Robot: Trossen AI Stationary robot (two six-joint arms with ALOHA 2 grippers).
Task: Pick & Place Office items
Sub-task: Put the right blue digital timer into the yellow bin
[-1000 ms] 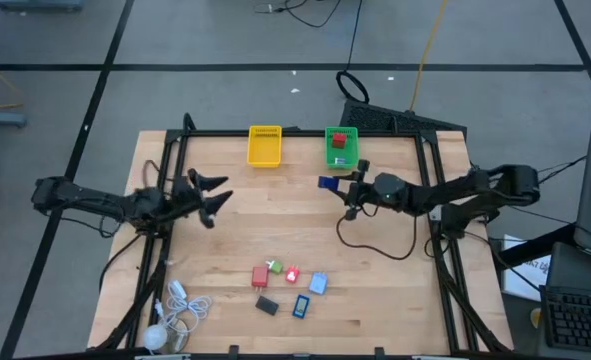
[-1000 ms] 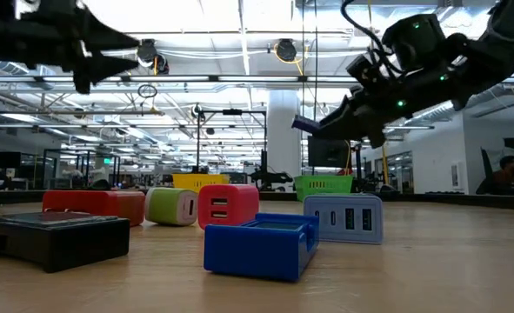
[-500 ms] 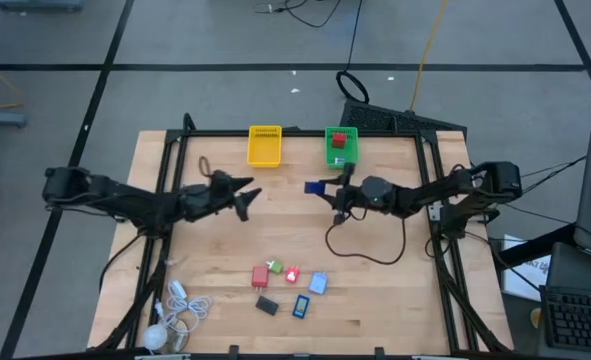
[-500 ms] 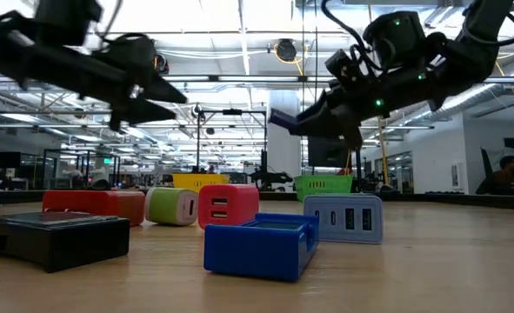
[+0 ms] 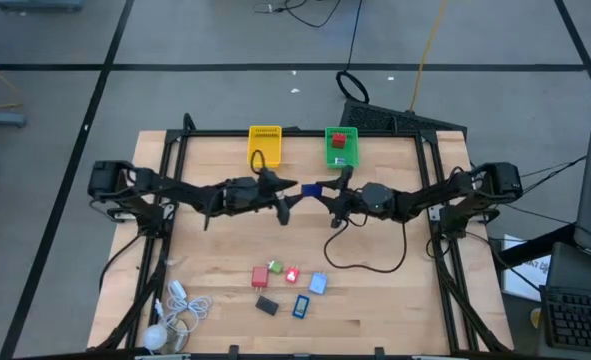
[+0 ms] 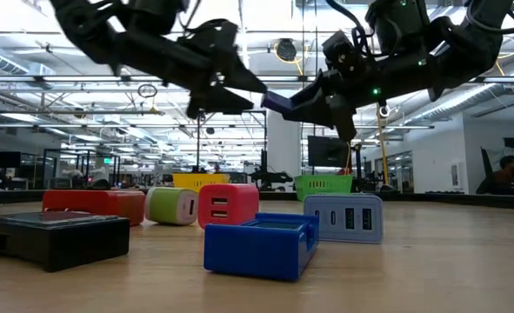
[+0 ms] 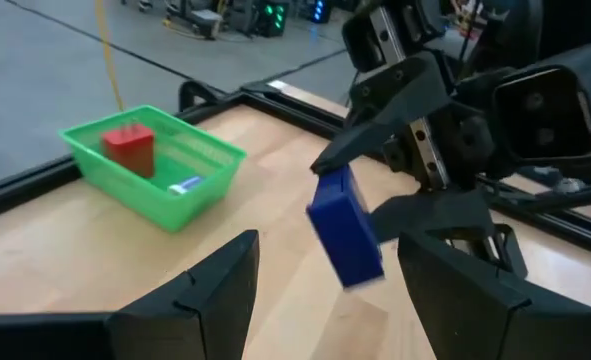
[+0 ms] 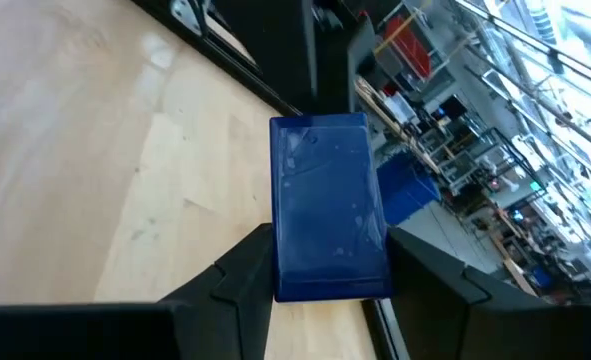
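From the high view I see my right gripper (image 5: 320, 192) clamped on a blue block (image 5: 311, 188) at centre frame, just below the green basket (image 5: 340, 146), with my left gripper (image 5: 288, 190) spread wide facing it; six more pieces (image 5: 289, 284) sit lower centre. In the low view the block (image 6: 274, 102) hangs upper centre between both grippers. Both wrist views show it pinched above the table (image 7: 275, 250).

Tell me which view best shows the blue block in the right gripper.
Right wrist view: the blue block is large at the centre of the frame, clamped between the right gripper fingers. The left wrist view shows it edge-on; in the high and low views it is only a small blue spot.
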